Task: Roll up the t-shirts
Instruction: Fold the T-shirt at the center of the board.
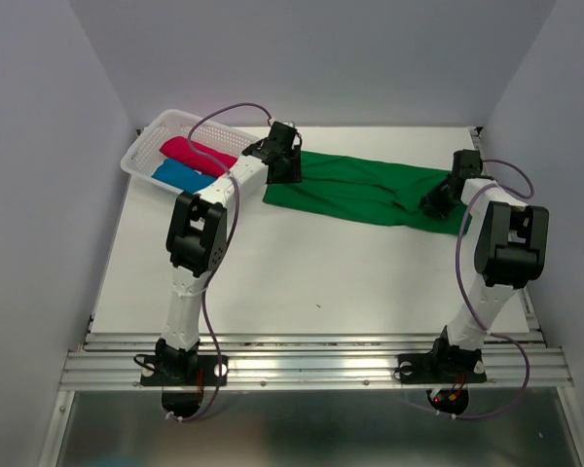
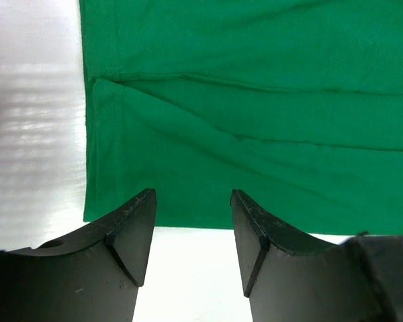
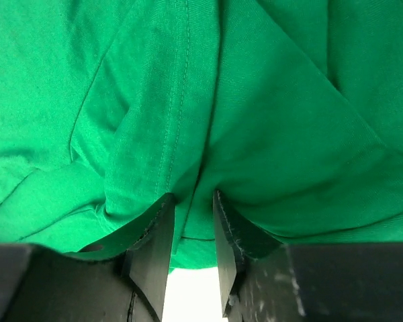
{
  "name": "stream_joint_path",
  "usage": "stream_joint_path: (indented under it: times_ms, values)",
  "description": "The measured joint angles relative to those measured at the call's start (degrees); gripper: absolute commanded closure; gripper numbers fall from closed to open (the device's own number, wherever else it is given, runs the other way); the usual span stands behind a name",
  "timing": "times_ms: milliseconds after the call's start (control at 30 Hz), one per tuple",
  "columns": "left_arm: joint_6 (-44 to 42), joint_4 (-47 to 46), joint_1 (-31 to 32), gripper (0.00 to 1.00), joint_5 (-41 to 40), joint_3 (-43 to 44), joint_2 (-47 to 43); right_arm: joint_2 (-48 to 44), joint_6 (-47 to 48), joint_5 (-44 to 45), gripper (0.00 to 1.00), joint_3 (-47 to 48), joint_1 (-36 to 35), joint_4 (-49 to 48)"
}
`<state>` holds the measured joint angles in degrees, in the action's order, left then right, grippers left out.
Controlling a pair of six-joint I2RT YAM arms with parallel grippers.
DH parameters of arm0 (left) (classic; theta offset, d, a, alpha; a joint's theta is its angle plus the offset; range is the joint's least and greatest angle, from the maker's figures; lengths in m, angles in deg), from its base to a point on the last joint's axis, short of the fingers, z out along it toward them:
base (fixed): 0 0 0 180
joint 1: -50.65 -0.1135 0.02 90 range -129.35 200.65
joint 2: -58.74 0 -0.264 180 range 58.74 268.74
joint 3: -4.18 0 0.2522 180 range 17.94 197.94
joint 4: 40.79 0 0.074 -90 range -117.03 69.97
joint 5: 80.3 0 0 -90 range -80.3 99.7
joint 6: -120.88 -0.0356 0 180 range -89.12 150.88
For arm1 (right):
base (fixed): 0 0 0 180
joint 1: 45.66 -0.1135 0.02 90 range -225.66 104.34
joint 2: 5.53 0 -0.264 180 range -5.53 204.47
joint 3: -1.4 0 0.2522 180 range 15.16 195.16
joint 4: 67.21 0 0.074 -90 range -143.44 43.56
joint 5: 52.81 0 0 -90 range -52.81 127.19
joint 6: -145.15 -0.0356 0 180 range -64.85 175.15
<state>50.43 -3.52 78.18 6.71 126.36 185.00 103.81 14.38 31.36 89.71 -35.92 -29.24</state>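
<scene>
About to grip green shirt [image 1: 370, 195] to roll
Right fingers [image 3: 154, 235] are apart over a fold; left fingers [image 2: 131, 228], apart at its hem, should catch both layers.

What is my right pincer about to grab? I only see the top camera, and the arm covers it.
Observer: The right wrist view shows the right pincer part open over a bunched fold of the green t-shirt.
Operator: Is my left pincer holding some?
Observer: No, the left pincer is open, poised at the shirt's near edge, gripping nothing.
Operator: Is the cloth flat there?
Observer: Not quite; a diagonal crease crosses it just ahead of that pincer.
</scene>
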Motion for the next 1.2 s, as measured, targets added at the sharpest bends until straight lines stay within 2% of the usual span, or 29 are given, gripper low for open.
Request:
stream_joint_path:
  times_ms: [300, 567, 633, 733, 867, 1033, 1200]
  values:
    - [0.0, 0.1, 0.0, 0.41, 0.0, 0.0, 0.0, -0.3, 0.0, -0.4, 0.62, 0.4, 0.0, -0.9]
    - [0.0, 0.1, 0.0, 0.41, 0.0, 0.0, 0.0, -5.3, 0.1, 3.0, 0.6, 0.9, 0.1, -1.3]
    - [0.0, 0.1, 0.0, 0.45, 0.0, 0.0, 0.0, -4.7, 0.0, 3.3, 0.62, 1.7, 0.2, -1.5]
    - [0.1, 0.1, 0.1, 0.59, 0.0, 0.0, 0.0, -3.7, 0.0, 3.5, 0.65, 1.9, 0.4, -1.3]
    - [0.2, 0.0, 0.3, 0.82, -0.1, 0.0, 0.7, -3.3, -0.2, 5.5, 0.68, 0.5, 0.4, -0.8]
    - [0.4, 0.0, 0.6, 1.0, -0.6, 0.1, 3.1, -3.7, -0.2, 8.4, 0.75, -3.3, 0.6, -0.2]
    - [0.4, 0.2, 0.6, 1.0, -1.0, 0.3, 6.4, -3.7, -0.2, 9.9, 0.8, -5.0, 0.9, -0.2]
